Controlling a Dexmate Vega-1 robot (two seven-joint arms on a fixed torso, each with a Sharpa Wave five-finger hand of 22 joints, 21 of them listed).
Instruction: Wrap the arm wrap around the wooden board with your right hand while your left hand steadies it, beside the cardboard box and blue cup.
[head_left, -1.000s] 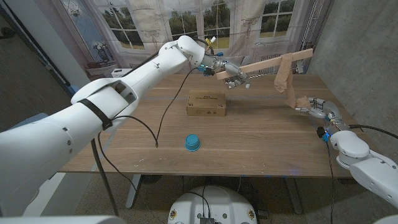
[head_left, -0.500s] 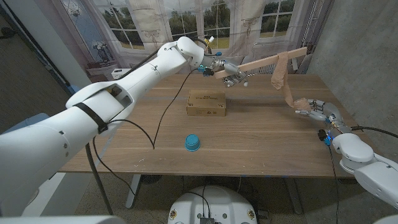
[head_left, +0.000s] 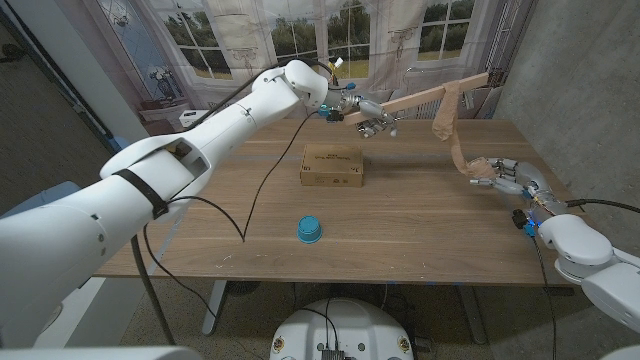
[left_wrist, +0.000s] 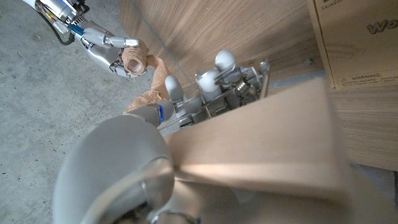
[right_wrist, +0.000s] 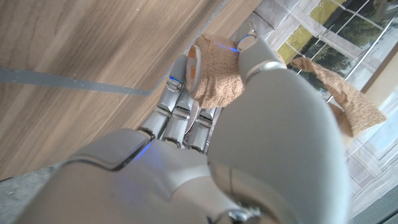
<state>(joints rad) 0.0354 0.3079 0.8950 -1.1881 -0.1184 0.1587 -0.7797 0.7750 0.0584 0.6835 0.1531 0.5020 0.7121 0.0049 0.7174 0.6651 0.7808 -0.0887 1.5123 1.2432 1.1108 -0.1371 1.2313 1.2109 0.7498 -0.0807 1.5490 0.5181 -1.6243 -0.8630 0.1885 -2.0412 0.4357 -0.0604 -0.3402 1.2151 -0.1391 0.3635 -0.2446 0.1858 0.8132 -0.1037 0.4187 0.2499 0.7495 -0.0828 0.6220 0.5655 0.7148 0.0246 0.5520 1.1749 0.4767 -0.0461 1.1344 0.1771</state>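
Lower centre-left of the head view, the blue cup (head_left: 310, 230) sits on the wooden table (head_left: 420, 220), and just above it, near the middle, lies the cardboard box (head_left: 332, 165); both stand apart from the work, it seems so the arms have room to swing. Upper centre, the left hand (head_left: 368, 115) has its fingers clamped round one end of the wooden board (head_left: 425, 97), lifting it clear of the table and slanting up to the right, probably so the wrap can pass all the way round it. Near the board's far end, upper right, the arm wrap (head_left: 445, 122) is looped over the wood and trails down as a tan strip. At right of centre, the right hand (head_left: 500, 172) closes on the roll, keeping the strip drawn out.
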